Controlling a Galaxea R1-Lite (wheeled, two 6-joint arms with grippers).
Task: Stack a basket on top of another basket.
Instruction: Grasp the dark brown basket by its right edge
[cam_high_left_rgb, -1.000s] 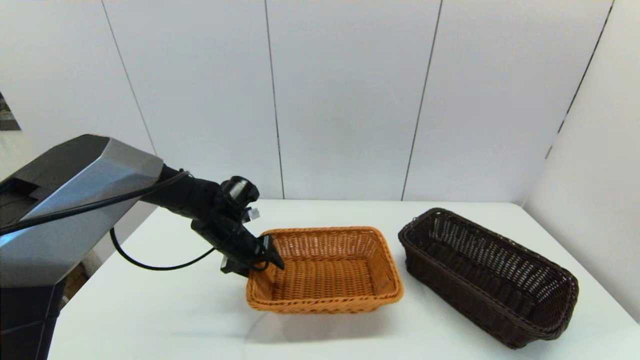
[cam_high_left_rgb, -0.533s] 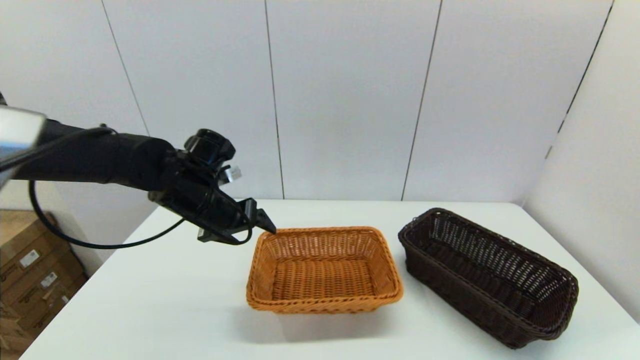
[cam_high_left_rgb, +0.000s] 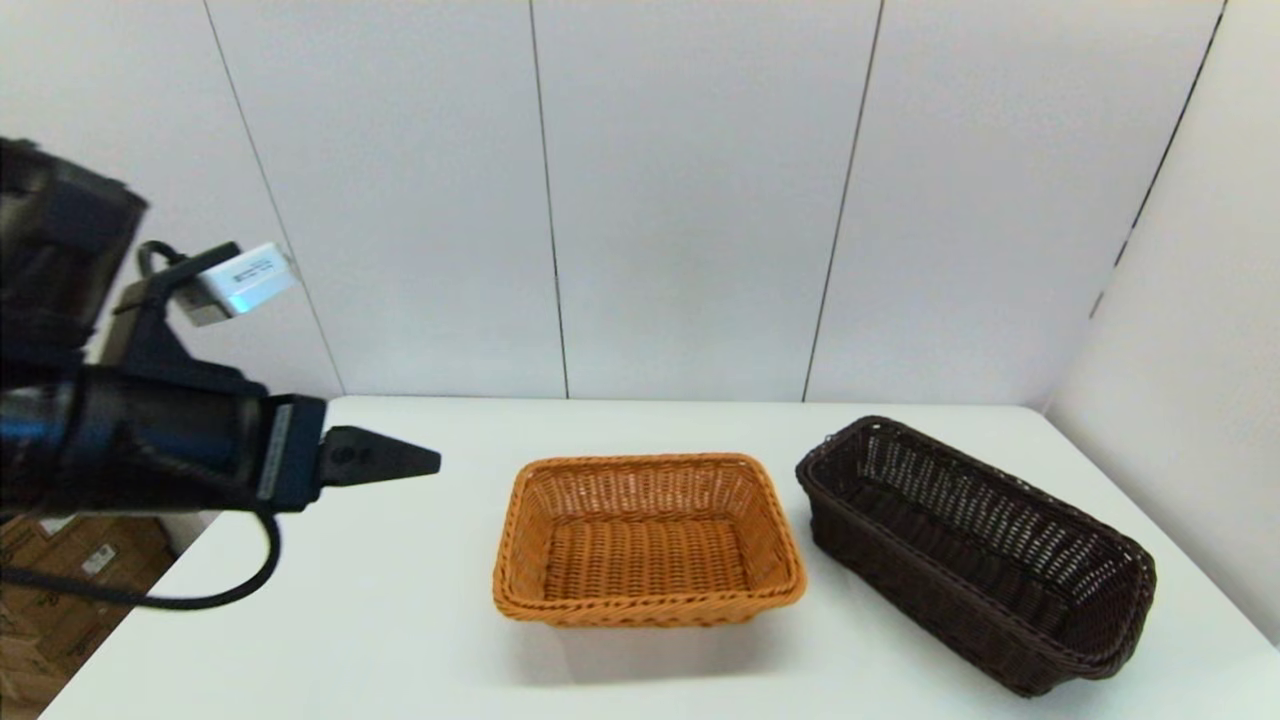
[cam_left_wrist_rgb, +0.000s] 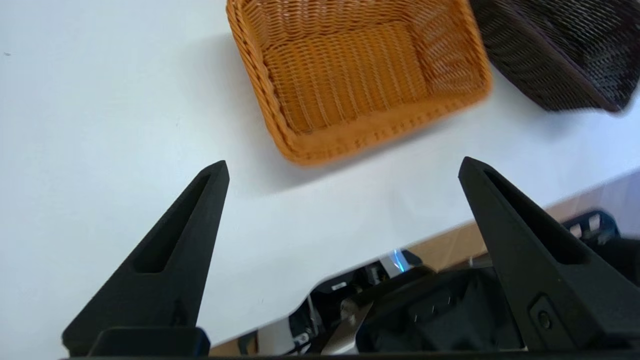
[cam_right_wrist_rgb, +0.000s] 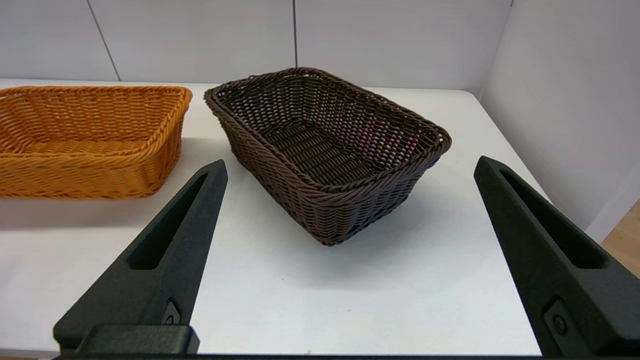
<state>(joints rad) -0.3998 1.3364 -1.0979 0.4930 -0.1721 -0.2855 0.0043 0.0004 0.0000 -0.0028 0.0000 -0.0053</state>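
Both the left gripper (cam_left_wrist_rgb: 342, 167) and right gripper (cam_right_wrist_rgb: 347, 165) gape wide, holding nothing.

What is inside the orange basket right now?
Nothing. The orange basket shows only its own woven floor and walls; the dark brown basket sits beside it on the white table, not stacked. What lies beneath the orange basket is hidden.

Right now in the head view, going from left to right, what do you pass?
Left gripper, open and above the table's left part → orange basket → dark brown basket. Both baskets stand apart on the white table.
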